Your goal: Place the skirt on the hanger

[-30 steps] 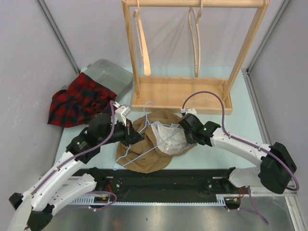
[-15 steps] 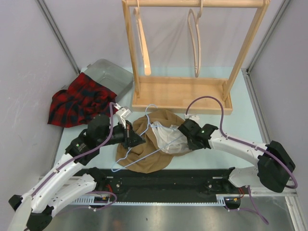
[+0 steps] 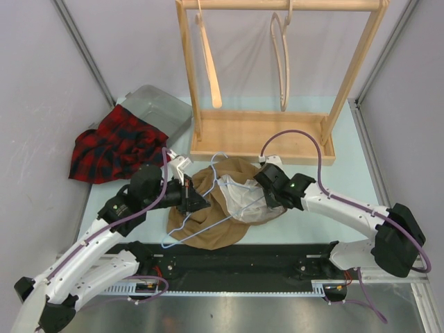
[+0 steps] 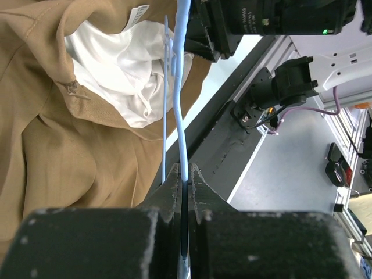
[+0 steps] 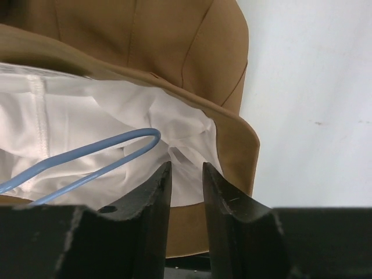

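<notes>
The brown skirt (image 3: 211,225) with white lining (image 3: 243,200) lies crumpled in the middle of the table. A light blue wire hanger (image 3: 182,222) lies across it, its hook (image 3: 215,154) pointing to the far side. My left gripper (image 3: 194,201) is shut on the hanger wire (image 4: 181,116), next to the skirt's left part (image 4: 58,145). My right gripper (image 3: 267,200) hovers at the skirt's right rim. Its jaws stand a narrow gap apart (image 5: 186,168) over the lining (image 5: 87,110). I see nothing between them. One hanger end (image 5: 104,148) lies on the lining just left of them.
A wooden rack (image 3: 263,132) stands behind the skirt with two wooden hangers (image 3: 208,62) (image 3: 283,55) on its bar. A red plaid cloth (image 3: 114,142) and a grey bin (image 3: 156,107) lie at the far left. The black rail (image 3: 229,260) runs along the near edge.
My right gripper has hardly moved over the lining. My left gripper has moved slightly with the hanger. The left wooden hanger on the rack has swung.
</notes>
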{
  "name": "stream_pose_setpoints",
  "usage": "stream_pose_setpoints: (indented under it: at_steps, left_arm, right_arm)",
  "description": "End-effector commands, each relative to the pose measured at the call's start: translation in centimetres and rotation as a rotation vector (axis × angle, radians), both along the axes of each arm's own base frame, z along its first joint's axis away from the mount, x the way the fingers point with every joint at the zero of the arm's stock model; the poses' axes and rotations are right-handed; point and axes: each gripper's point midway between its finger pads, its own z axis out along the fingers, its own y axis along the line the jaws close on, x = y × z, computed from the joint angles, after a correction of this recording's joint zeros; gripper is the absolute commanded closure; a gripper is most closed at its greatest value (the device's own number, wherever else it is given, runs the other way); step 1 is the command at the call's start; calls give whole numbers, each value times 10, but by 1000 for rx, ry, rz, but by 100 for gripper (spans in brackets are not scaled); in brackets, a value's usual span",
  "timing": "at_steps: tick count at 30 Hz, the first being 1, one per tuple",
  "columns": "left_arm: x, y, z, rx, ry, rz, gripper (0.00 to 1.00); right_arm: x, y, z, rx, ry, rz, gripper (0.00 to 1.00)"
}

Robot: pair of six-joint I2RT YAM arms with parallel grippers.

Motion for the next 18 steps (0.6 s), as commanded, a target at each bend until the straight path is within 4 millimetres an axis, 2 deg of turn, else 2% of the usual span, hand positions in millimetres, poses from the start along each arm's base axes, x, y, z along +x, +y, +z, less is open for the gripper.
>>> stream_pose_setpoints:
  at_steps: [1,10,18]
  left_arm:
    - [2,3,11,-6,-32,18,100]
    - [2,11,6,46,-29,46,100]
    - [-6,11,7,45,-29,3,100]
  right_arm:
    - [13,11,13,-23,-41,73,66]
    - [20,4,-4,-160,25,105,66]
    - [26,-3,-19,-269,60,103,78]
